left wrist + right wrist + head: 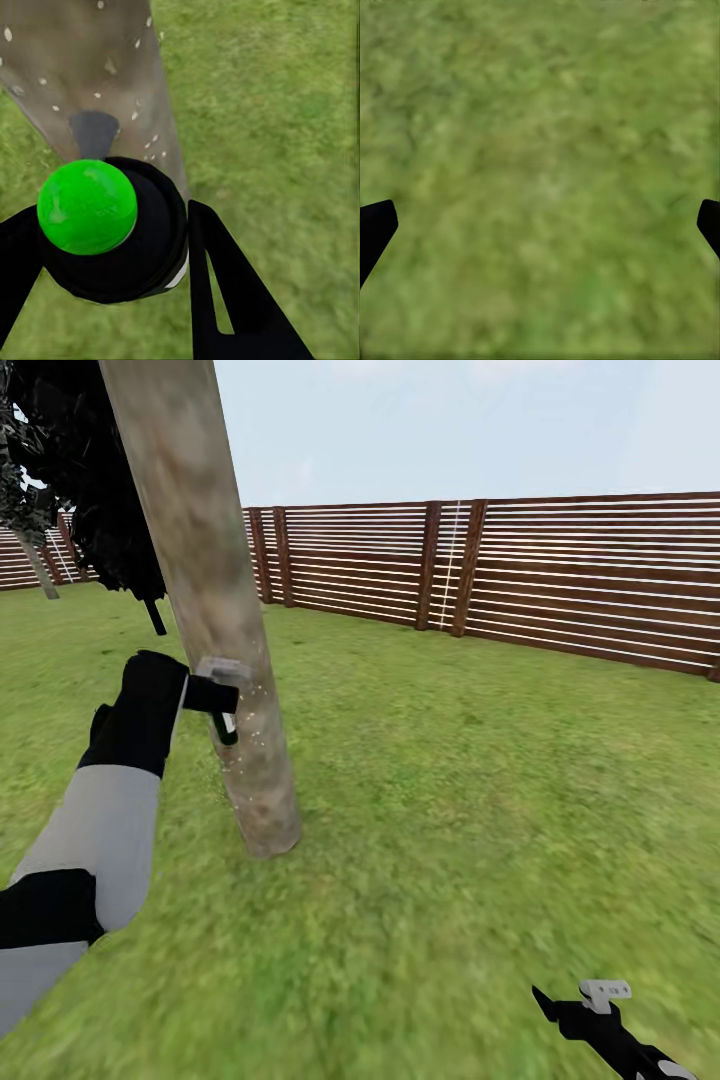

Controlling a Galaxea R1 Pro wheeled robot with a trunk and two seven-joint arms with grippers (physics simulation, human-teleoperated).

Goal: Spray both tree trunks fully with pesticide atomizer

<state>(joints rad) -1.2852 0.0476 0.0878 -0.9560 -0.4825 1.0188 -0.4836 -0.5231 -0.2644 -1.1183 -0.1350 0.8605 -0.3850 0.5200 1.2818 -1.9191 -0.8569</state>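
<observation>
No readable writing, brand or label anywhere we look. Largest first: grass lawn [480,810] fills most of the head view, backed by a brown slat fence [560,575] cut off at the right edge. The tree trunk [215,630] leans through the left of frame, mottled grey-beige, top cropped, base planted in the grass; pale specks dot its lower part [112,67]. Dark ragged foliage [95,490] hangs behind it, and a second, distant trunk [38,572] is partly hidden at the far left. Our left arm [90,840] reaches in from the lower left, left gripper [222,705] right up against the trunk. In the left wrist view the fingers [225,277] are clamped on the pesticide atomizer [112,232]: round dark body, with a bright green dome [87,206] over its top that hides whatever is beneath, and a grey nozzle-like shape [94,131] aimed at the trunk. In the head view the bottle itself is too small to make out. Right gripper [585,1010] sits low at the bottom right, the arm behind it cut off; its wrist view shows two black fingertips [375,229] at opposite edges, spread wide over blurred grass, holding nothing.
</observation>
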